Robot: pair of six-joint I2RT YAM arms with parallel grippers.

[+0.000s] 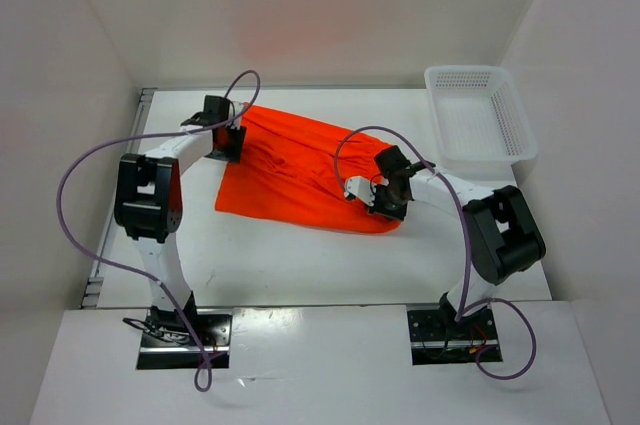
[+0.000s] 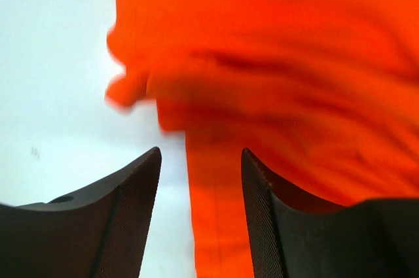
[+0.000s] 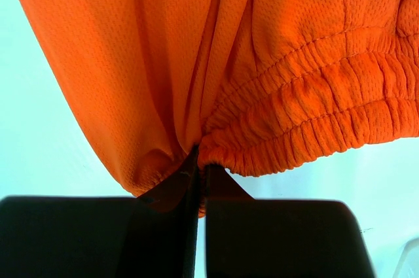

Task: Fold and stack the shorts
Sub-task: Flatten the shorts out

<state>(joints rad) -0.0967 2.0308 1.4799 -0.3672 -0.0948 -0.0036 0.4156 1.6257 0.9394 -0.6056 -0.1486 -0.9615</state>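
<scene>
The orange-red shorts [image 1: 300,173] lie spread across the middle of the white table. My left gripper [image 1: 228,141] is at the middle of their left edge. In the left wrist view it [image 2: 200,180] is open, its fingers [image 2: 134,206] straddling the cloth's edge [image 2: 216,225] just above it, with nothing held. My right gripper [image 1: 385,197] is at the shorts' right end. In the right wrist view it [image 3: 201,172] is shut on the gathered waistband [image 3: 308,127], which bunches and hangs from the closed jaws.
A white perforated plastic basket [image 1: 480,125] stands at the back right of the table, close to my right arm. White walls enclose the table at the back and both sides. Purple cables loop over both arms.
</scene>
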